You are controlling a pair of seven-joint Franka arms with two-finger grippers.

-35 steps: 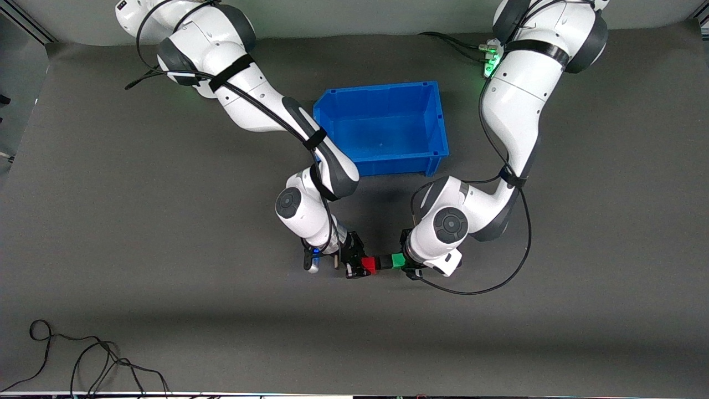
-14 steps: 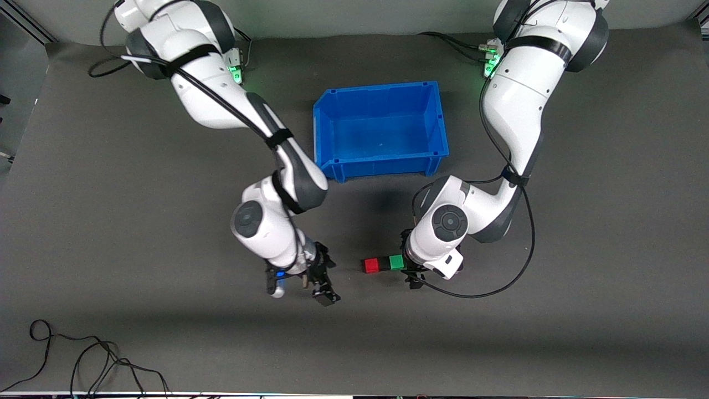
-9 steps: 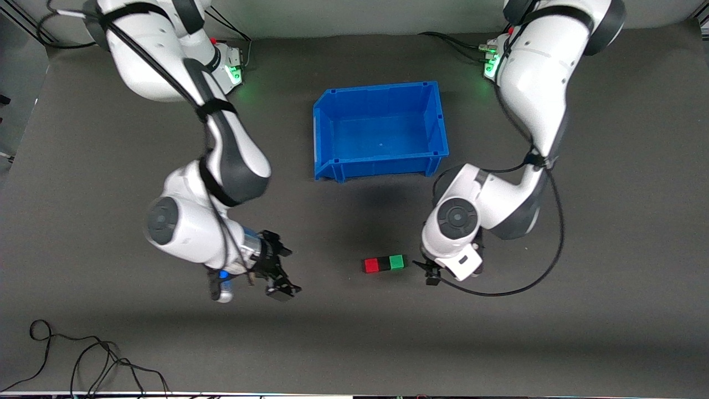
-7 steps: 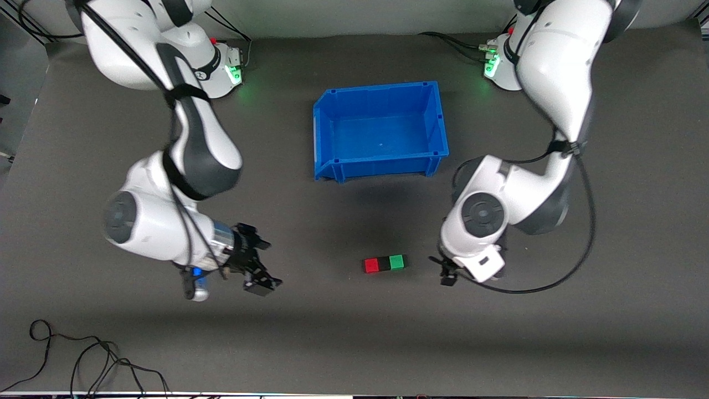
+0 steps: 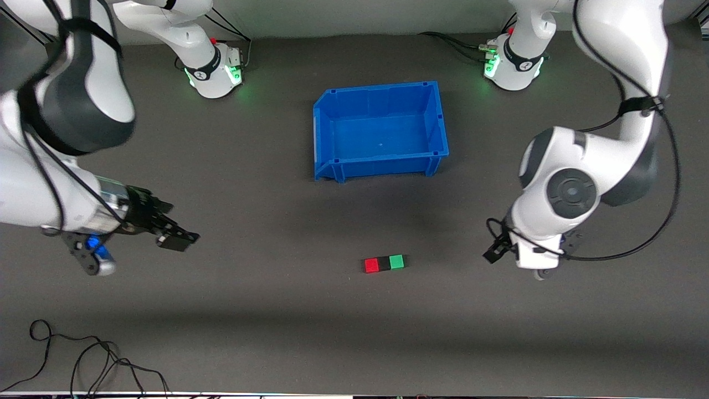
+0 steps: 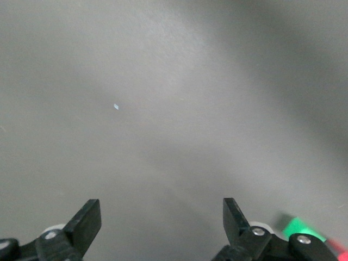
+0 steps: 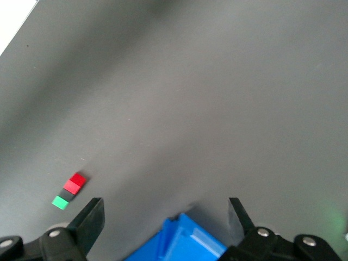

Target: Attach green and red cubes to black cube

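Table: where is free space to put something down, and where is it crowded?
Bare mat lies between the blue bin and the joined row of red cube, black cube and green cube, and nearer the camera than that row. The cable clutters one near corner.

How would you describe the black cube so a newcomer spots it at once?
Start at the blue bin mid-table, then look nearer the front camera to a short row of three joined cubes on the mat. The black cube is the middle one, touching the red cube and the green cube, the only dark piece there.
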